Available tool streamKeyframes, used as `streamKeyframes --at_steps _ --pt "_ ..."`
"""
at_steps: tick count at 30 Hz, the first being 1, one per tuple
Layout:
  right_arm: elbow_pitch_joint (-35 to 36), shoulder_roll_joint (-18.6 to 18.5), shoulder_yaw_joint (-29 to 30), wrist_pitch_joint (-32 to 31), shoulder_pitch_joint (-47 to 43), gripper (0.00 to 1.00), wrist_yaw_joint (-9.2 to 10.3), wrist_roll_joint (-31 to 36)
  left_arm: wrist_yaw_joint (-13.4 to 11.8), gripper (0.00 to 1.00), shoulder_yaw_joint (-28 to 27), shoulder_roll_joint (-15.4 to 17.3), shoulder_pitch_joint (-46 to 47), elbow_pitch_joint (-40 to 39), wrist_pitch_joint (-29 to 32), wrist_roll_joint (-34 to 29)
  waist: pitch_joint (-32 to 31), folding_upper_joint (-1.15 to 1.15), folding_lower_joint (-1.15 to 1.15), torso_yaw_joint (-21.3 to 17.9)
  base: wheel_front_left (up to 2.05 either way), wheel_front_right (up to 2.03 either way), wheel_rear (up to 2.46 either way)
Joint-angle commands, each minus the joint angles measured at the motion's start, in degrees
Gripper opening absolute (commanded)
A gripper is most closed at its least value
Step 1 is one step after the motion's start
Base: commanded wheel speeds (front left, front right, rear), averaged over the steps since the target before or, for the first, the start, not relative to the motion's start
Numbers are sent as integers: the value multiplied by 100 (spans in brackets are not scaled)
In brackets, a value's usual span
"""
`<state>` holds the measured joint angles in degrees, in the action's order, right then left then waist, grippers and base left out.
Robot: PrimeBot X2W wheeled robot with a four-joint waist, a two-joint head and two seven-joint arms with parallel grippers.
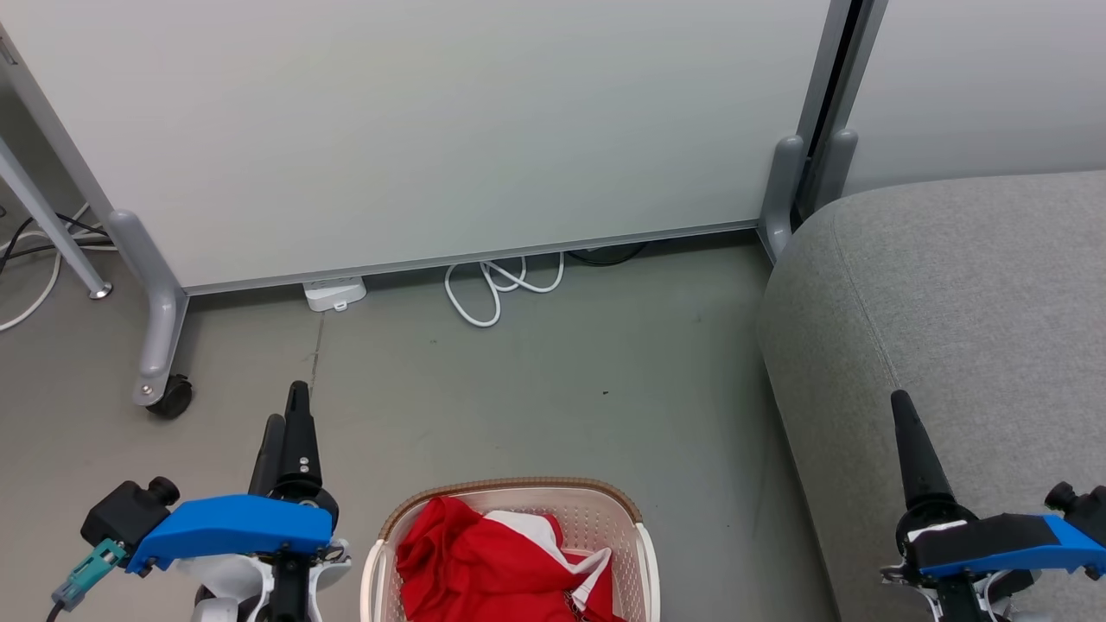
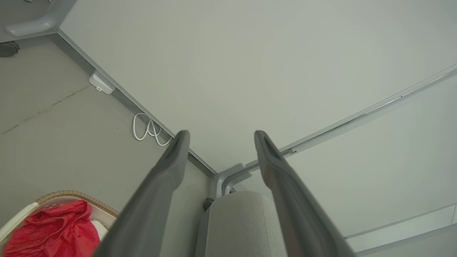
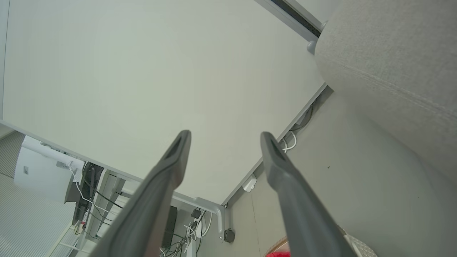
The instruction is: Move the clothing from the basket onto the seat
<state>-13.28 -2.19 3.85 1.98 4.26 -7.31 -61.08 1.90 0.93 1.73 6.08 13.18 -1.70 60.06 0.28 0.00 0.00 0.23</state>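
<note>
your left jaws stand open and empty above the floor [image 1: 562, 389], just left of the basket [image 1: 518, 489]; your right jaws are parted too (the wrist view shows a clear gap), holding nothing, poised over the near edge of the seat [image 1: 968, 294]; the clothing [image 1: 479, 561] lies crumpled inside the basket, red with a white panel showing, untouched by either arm; the basket sits on the floor between your arms, near the seat but apart from it; beyond, a white cable [image 1: 497, 289] lies looped at the foot of the partition panel [image 1: 432, 130]
</note>
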Motion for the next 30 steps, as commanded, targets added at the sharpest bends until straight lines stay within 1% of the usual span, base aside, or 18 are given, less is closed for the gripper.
streamKeyframes --at_steps 1,6,15,24,30 --pt "122 -44 -18 54 139 100 -11 236 -40 100 49 46 184 -105 -58 -220 -1 0 0 3 0 0 0" --pt "195 -48 -78 156 123 100 -13 817 -142 100 194 50 219 -97 -164 -819 1 0 0 19 0 0 0" --pt "204 -54 -148 331 91 100 -15 1725 -276 100 422 60 271 -50 -335 -1723 1 0 0 60 0 0 0" --pt "125 -59 -221 486 93 100 -16 2465 -374 100 624 93 311 28 -496 -2446 -6 0 0 84 0 0 0" --pt "94 -63 -253 584 97 100 -17 2893 -396 100 751 118 335 70 -594 -2848 -7 0 0 108 0 0 0"
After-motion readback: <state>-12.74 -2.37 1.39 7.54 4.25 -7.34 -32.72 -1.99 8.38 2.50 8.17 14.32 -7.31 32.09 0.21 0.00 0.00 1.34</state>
